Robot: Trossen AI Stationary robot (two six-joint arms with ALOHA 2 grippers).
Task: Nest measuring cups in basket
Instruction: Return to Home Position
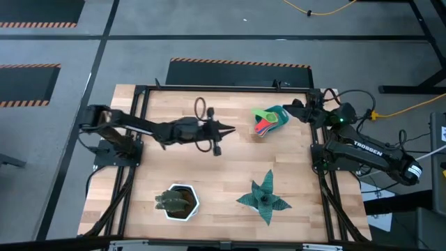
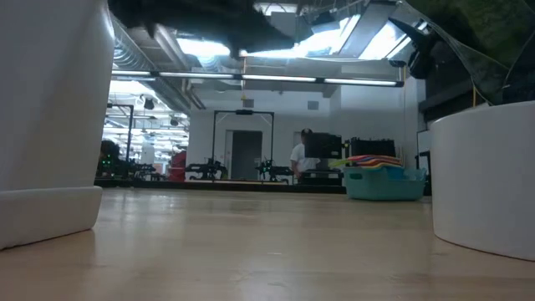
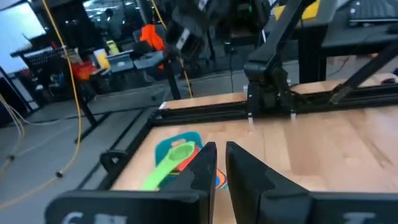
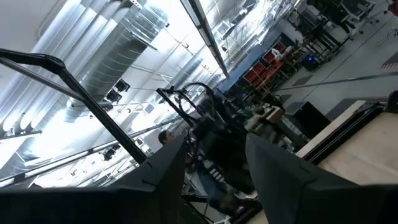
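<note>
i see the cups (image 1: 268, 120) stacked in the basket (image 1: 281, 111). left gripper (image 1: 231, 129) mid-table — fingers a narrow gap, empty. right gripper (image 1: 291, 108) beside the basket, spread open.

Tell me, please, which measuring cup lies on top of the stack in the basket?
The green measuring cup is topmost. Its bowl lies over the red and orange cups beneath it, inside the teal basket. No claw is touching it.
</note>
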